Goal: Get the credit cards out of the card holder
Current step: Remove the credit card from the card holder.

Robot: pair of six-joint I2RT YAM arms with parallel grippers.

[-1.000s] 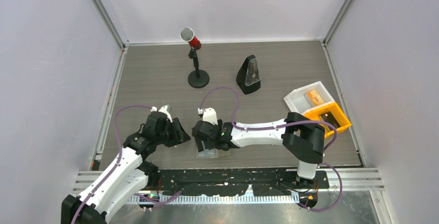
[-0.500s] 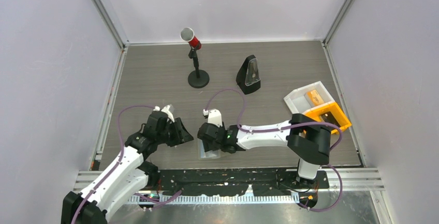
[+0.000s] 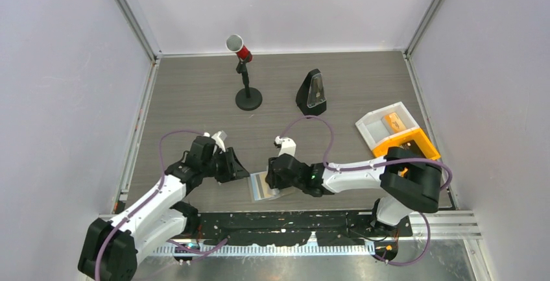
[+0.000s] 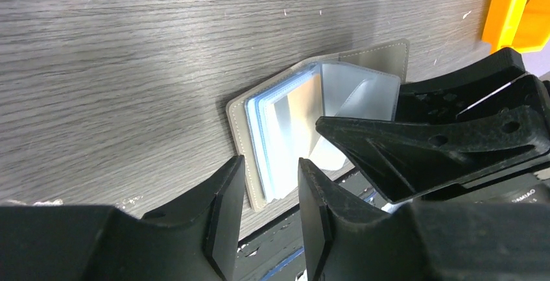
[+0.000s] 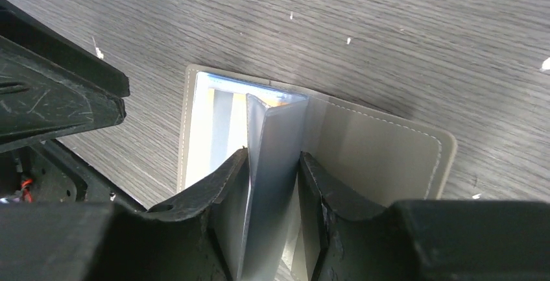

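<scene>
The card holder [image 3: 261,187] lies open near the table's front edge, grey cover down, translucent sleeves inside [image 4: 292,132]. My right gripper [image 3: 275,178] comes in low from the right. Its jaws are closing on one sleeve page [image 5: 273,156] that stands upright from the spine [image 5: 275,109]. My left gripper [image 3: 242,172] hovers open at the holder's left edge [image 4: 270,164], with nothing between its fingers. An orange-tan card [image 3: 394,122] lies in the white half of the tray box. I cannot tell what the sleeves hold.
A red microphone on a black stand [image 3: 245,76] and a black metronome [image 3: 312,93] stand at the back. The orange-and-white tray box [image 3: 421,141] sits at the right, partly behind my right elbow. A black rail [image 3: 292,219] runs along the near edge.
My right gripper slid to the right and its jaws narrowed onto the sleeve page, uncovering the holder's left half. My left gripper moved right, up to the holder.
</scene>
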